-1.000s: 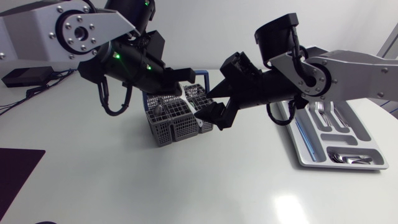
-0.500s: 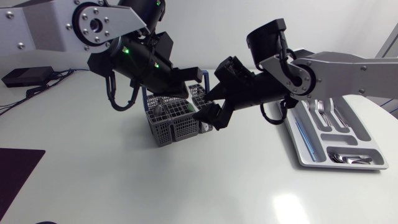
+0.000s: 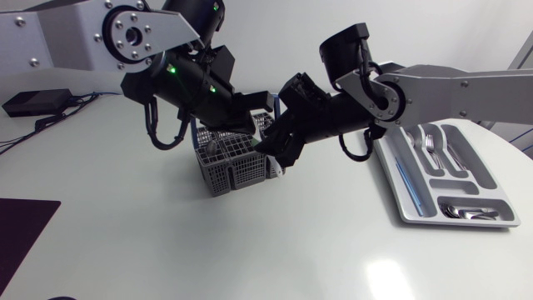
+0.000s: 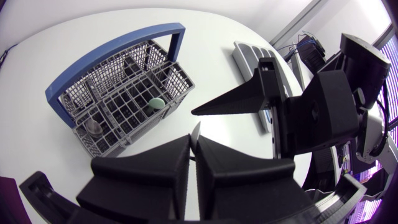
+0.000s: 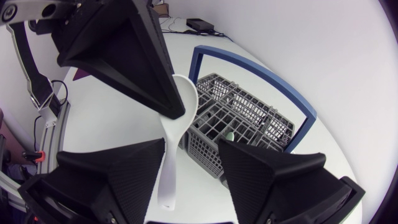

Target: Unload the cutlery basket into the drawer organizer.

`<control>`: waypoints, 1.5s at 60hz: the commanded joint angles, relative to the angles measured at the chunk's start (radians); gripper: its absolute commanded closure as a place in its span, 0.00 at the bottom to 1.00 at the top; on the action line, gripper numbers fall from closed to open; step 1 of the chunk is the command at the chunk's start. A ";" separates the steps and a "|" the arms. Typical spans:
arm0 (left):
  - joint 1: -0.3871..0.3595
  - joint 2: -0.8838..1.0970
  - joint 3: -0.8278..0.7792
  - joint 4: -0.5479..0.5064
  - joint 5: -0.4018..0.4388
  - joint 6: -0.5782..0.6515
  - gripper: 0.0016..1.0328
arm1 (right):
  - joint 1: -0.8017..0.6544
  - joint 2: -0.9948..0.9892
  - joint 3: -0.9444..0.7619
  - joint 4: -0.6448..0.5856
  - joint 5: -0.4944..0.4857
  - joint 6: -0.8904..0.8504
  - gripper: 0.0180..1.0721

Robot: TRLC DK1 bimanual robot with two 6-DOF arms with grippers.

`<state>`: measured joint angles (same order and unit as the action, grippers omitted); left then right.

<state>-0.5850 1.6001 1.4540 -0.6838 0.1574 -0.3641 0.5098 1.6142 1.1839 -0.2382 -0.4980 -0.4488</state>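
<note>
White table [image 3: 166, 242], grey blue-handled cutlery basket [image 3: 229, 171] near its middle, drawer organizer [image 3: 405, 198] well apart on the right arm's side with forks and spoons lying in it. Left gripper [image 4: 194, 155] hangs above the basket, its fingers clamped on the bowl end of a white spoon [image 5: 177, 118] that points handle-down. Right gripper [image 5: 191, 143] is just beside it, jaws wide apart with the spoon's handle between them and close to one finger. A pale green piece [image 4: 155, 102] and a metal piece [image 4: 93, 127] sit in the basket.
</note>
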 commanded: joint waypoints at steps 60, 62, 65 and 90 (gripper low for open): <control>0.080 -0.011 0.141 -0.062 0.059 -0.116 0.05 | -0.028 -0.008 -0.033 -0.093 -0.043 -0.024 0.95; 0.091 -0.011 0.143 -0.063 0.059 -0.128 0.05 | -0.037 -0.013 -0.040 -0.093 -0.042 -0.027 0.95; 0.105 -0.011 0.143 -0.069 0.057 -0.141 0.05 | -0.050 -0.020 -0.049 -0.099 -0.042 -0.037 0.95; 0.137 0.040 0.152 -0.204 -0.090 -0.196 0.05 | -0.281 -0.088 -0.135 -0.225 -0.099 -0.275 0.95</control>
<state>-0.4416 1.6188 1.5738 -0.8631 0.0956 -0.5282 0.2649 1.5520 1.0889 -0.4374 -0.5800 -0.6582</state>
